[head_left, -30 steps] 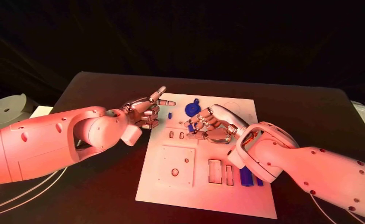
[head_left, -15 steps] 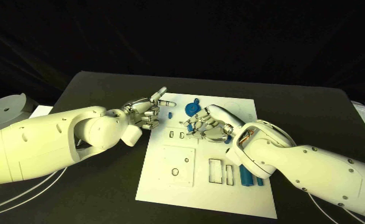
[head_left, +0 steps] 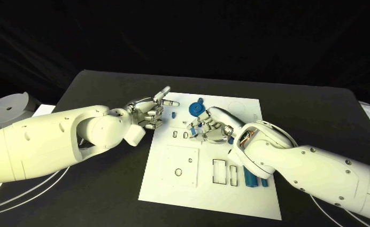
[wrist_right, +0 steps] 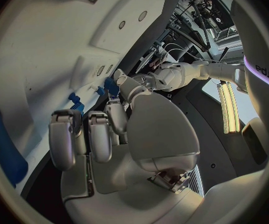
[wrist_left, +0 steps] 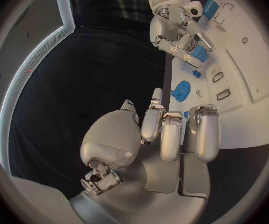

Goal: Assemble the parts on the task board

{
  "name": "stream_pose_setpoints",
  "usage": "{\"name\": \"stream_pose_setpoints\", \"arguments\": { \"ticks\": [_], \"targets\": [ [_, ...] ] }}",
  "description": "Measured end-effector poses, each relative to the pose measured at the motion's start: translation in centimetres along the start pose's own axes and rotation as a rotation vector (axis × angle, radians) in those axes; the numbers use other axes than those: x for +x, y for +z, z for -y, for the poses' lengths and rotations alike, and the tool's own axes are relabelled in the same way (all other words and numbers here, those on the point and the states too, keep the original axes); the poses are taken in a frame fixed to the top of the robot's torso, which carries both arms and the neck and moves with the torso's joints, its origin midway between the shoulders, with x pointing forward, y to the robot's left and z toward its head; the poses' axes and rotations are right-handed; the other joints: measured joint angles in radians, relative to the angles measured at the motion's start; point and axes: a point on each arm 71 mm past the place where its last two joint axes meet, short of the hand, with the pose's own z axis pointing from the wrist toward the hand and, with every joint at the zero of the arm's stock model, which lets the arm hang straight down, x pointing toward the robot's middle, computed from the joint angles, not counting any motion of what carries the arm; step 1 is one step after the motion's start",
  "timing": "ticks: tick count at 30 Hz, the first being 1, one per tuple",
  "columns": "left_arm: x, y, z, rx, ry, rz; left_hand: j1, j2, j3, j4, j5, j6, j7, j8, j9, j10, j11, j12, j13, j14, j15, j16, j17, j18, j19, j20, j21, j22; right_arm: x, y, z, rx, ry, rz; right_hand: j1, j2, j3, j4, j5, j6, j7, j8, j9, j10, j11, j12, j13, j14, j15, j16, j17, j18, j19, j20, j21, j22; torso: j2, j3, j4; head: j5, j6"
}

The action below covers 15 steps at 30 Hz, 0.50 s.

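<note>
1. In the head view we see the task board (head_left: 174, 176) lying in the lower middle of the frame on the black table (head_left: 100, 85).
2. Our left hand (head_left: 146, 114) sits at the board's upper left edge, left of centre in the frame; its fingers are curled partly in with one stretched toward the upper right, and we see nothing in it.
3. Our right hand (head_left: 209, 126) rests over the board's upper middle with fingers bent down; we cannot tell whether it holds a part.
4. A blue gear (head_left: 195, 109) lies at the board's top, just above the right hand's fingers.
5. A small blue peg (head_left: 172, 115) sits between the two hands.
6. Long blue parts (head_left: 251, 178) lie at the board's lower right, beside the right forearm.
7. In the left wrist view, the gear (wrist_left: 180, 91) shows right of centre, just above the left hand's fingertips (wrist_left: 156, 91).
</note>
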Motion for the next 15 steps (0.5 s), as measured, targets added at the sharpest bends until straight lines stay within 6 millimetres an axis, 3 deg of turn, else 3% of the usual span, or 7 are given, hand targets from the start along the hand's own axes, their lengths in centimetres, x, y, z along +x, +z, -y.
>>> {"name": "stream_pose_setpoints", "arguments": {
  "ticks": [15],
  "targets": [
    [-0.04,-0.01,0.0,0.0,0.001,0.001,0.0,0.0,0.0,0.0,0.0,0.0,0.0,0.0,0.0,0.0,0.0,0.0,0.0,0.0,0.0,0.0,0.0,0.0,0.0,0.0,0.0,0.0,0.36,0.51,0.57,0.033,-0.026,-0.017,-0.01,0.028,-0.021,-0.002,-0.003,-0.012,-0.001,0.0,0.0,0.028,-0.006,0.17,-0.002,0.0,0.0,0.029,0.0,0.0,0.0,0.0,0.018,0.0,-0.001,0.0002,-0.0011,0.002,-0.004]
  ]
}}
